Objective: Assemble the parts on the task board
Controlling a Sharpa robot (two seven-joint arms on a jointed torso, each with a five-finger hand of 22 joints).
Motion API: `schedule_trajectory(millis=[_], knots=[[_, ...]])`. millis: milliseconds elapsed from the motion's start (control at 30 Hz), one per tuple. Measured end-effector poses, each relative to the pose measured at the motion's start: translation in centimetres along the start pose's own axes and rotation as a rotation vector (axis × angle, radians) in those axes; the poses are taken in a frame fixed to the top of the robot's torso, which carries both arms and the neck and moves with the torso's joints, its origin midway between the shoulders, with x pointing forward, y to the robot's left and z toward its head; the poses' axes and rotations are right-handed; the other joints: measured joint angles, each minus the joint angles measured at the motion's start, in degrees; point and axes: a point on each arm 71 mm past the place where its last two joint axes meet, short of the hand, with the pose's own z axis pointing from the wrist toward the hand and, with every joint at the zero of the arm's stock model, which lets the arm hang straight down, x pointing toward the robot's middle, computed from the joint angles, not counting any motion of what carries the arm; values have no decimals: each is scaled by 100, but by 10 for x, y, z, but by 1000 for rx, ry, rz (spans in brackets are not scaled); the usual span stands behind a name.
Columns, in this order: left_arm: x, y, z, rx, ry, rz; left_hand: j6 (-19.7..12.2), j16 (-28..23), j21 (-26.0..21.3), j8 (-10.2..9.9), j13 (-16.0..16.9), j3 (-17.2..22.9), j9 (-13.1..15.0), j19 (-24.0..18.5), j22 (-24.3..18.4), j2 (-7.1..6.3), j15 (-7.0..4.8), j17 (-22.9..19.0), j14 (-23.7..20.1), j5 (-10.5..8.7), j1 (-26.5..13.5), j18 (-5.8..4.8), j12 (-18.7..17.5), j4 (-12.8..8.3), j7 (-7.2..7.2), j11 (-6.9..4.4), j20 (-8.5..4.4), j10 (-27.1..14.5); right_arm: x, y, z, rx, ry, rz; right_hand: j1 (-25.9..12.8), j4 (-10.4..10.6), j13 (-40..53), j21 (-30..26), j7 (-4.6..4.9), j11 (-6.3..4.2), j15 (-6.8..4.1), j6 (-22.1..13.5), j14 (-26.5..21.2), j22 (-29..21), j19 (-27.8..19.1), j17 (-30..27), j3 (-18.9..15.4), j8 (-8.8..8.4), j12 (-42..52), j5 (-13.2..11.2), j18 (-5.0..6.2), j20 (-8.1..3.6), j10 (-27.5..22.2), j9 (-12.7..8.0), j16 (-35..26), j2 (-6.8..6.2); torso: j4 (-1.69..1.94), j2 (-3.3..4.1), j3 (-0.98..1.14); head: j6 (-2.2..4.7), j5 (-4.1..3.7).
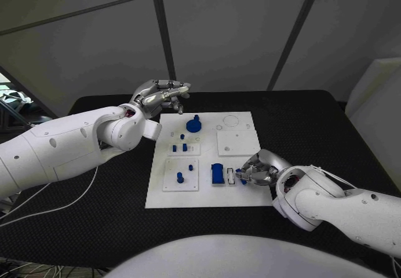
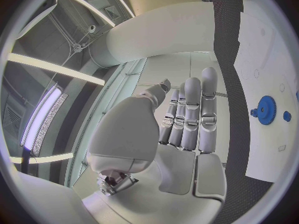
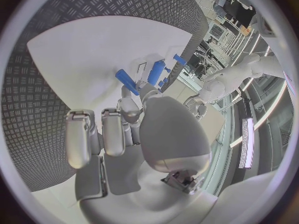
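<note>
White task board, small blue parts

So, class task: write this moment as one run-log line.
left hand: raised at board's far-left corner, holding nothing | right hand: pinching blue part at task board near-right | blue gear: seated

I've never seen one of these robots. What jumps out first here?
The white task board in the middle of the black table, dotted with small blue parts; a blue gear stands near its far end. The right hand pinches a blue part at the board's near edge, while the left hand hovers, holding nothing, by the far corner.
</note>
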Motion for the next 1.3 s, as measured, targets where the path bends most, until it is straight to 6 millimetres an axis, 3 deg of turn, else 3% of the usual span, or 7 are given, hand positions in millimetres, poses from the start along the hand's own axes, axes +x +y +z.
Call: schedule_trajectory(millis=[167, 467, 600, 700, 1300], knots=[[0, 0, 0, -1, 1, 0, 0, 0, 0, 0, 0, 0, 0, 0, 0, 0, 0, 0, 0, 0, 0, 0, 0, 0, 0, 0, 0, 0, 2, 3, 3, -2, 2, 7, -78, -18, 14, 0, 10, 0, 0, 21, 0, 0, 0, 0, 87, 27, 23, -9, 0, 0, 0, 2, 0, -4, 0, 0, 2, 0, 9], [1, 0, 0, -2, 4, -1, 0, 0, 0, 0, -6, 0, 0, 0, -4, 0, -20, -4, -20, 0, 0, 0, 0, 0, 0, 0, 0, 0, 5, 8, 10, -5, 9, 3, -486, -31, 99, 24, -76, -61, 1, 147, 1, 0, 0, -1, 357, 139, 146, -28, 0, 0, 124, 60, 0, -115, -3, 2, 2, -5, 25], [1, 0, 0, -2, 5, -2, 0, 0, 0, 0, -6, 0, 0, 0, -4, 0, -20, -5, -20, 0, 0, 1, 0, 0, 0, 0, 0, 0, 6, 11, 11, -8, 18, -2, -754, 115, 115, 24, -103, -82, -12, 211, -12, 0, 0, -1, 274, 206, 174, 283, 0, 0, 145, 176, 0, -173, -5, 2, 2, -10, 30], [1, 0, 0, -3, 6, -2, 0, 0, 0, 0, -6, 0, 0, 0, -4, 0, -20, -5, -20, 0, 0, 0, 0, 0, 0, 0, 0, 0, 8, 12, 12, -9, 25, -8, -850, 165, 127, 38, -122, -92, -33, 230, -10, 0, 22, -1, 226, 267, 174, 325, 0, -21, 155, 208, 0, -201, -5, 1, 1, -10, 31], [1, 0, -1, -8, 11, -3, 0, 0, 0, 0, -5, 0, 0, 0, -3, 0, -20, -4, -20, 0, 0, 0, 0, 0, 0, 0, 0, 0, 9, 19, 16, -21, 23, -62, -915, 207, 175, 46, -171, -133, -61, 284, -21, 0, 2, -2, 182, 400, 236, 324, 0, -41, 196, 305, 0, -222, -5, -3, -1, -11, 80]])
